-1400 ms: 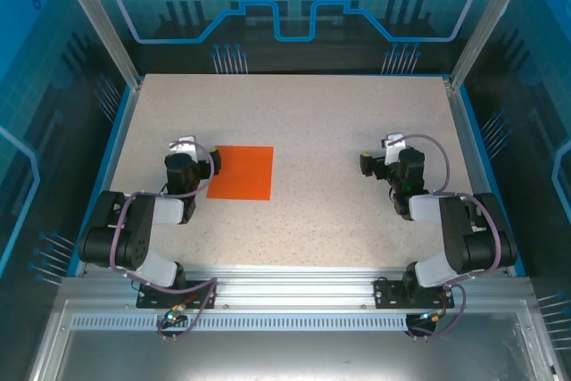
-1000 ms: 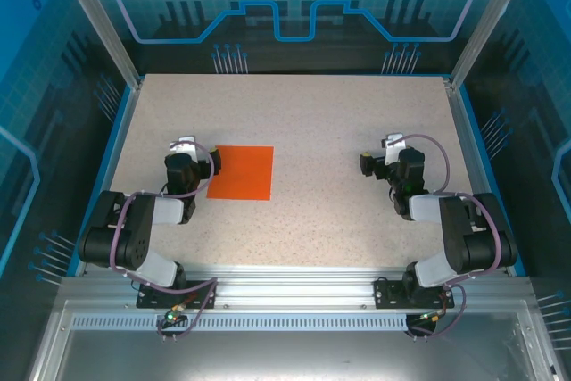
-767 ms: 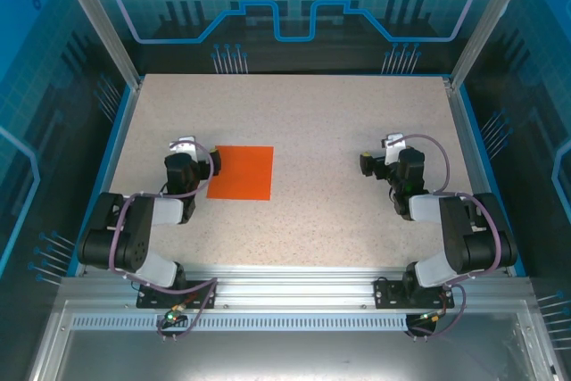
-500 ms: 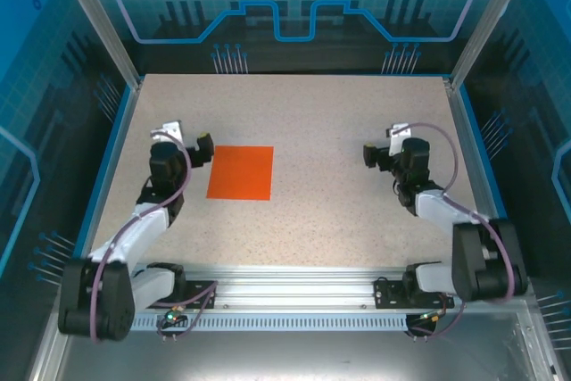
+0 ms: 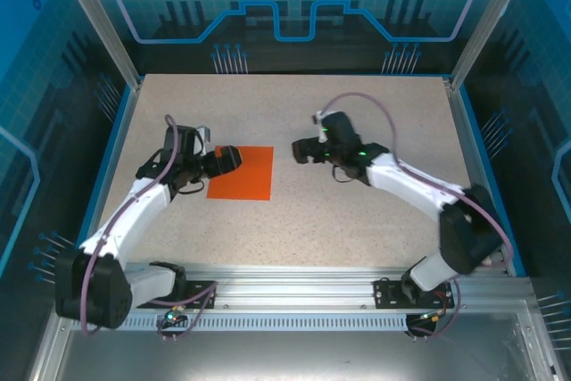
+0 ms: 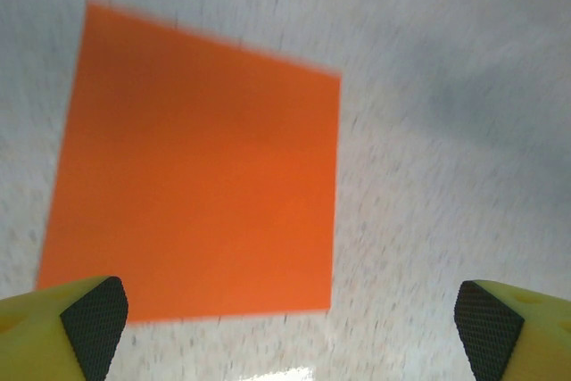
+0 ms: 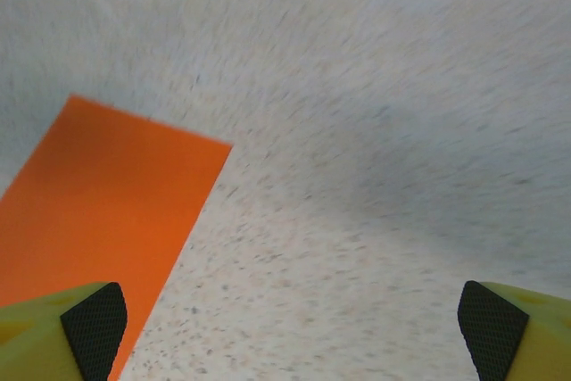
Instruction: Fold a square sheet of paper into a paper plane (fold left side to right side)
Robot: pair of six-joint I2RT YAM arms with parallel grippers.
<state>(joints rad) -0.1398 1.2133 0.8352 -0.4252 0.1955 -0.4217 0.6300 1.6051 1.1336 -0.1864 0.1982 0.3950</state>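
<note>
Left arm (image 5: 134, 211) & right arm (image 5: 415, 186): white tube parts w/ fat blk round joints (image 5: 85, 285). Biggest joints are at 7 & 5 o'clock in the top view. Ea. arm has a thin purple cable (image 5: 357, 94) looping along it. Left gripper (image 5: 229, 160) & right gripper (image 5: 304, 151) look like small blk blocks from above. Up close, fingers (image 6: 27, 327) are yellow w/ blk bumpy pads (image 6: 94, 323) on the inner sides, at 7 & 5 o'clock in both wrist views.
</note>
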